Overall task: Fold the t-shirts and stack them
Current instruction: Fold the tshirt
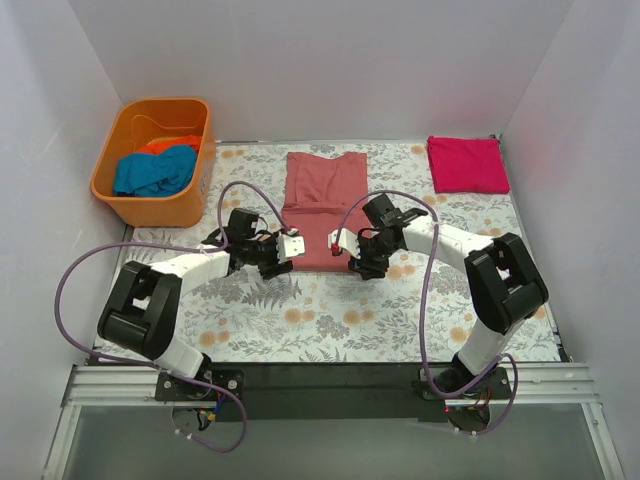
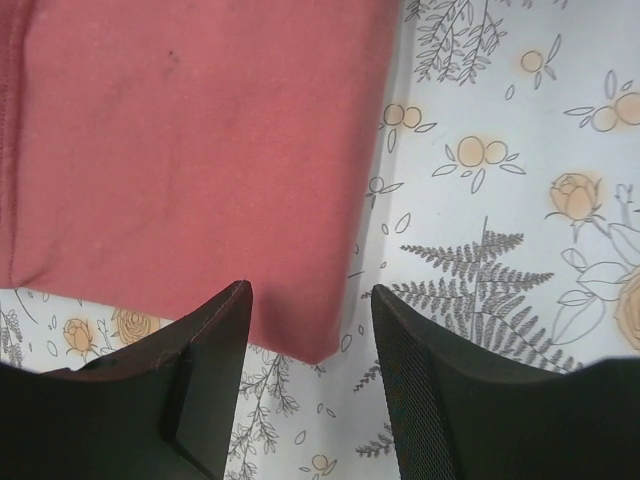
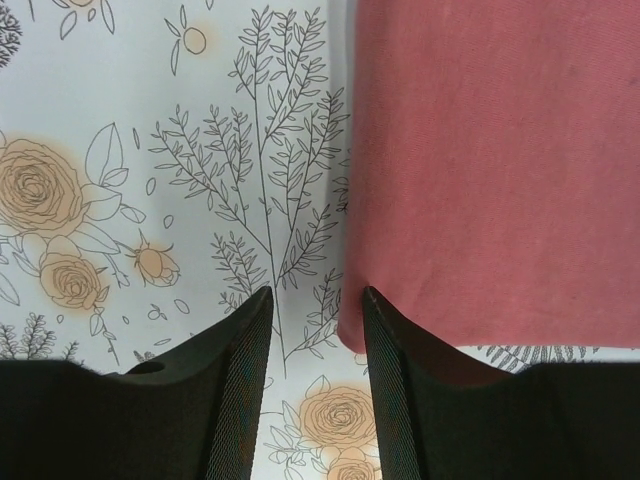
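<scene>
Left gripper (image 1: 291, 246) and right gripper (image 1: 334, 243) sit at the near hem of the brick-red t-shirt (image 1: 322, 185) mid-table; magenta t-shirt (image 1: 467, 164) lies folded far right. Left wrist: fingers (image 2: 215, 340) apart, straddling the hem's corner. Right wrist: fingers (image 3: 240, 350) apart at the other corner

We see the dusty brick-red cloth t-shirt (image 1: 322, 205) at centre as matt, finely woven fabric (a dark speck shows close up). The floral-printed table covering (image 1: 400, 310) looks smooth. The orange plastic tub (image 1: 150, 208), upper left, has a slight sheen. The black gripper fingers (image 2: 450, 400) are matt, with mesh-textured pads.
</scene>
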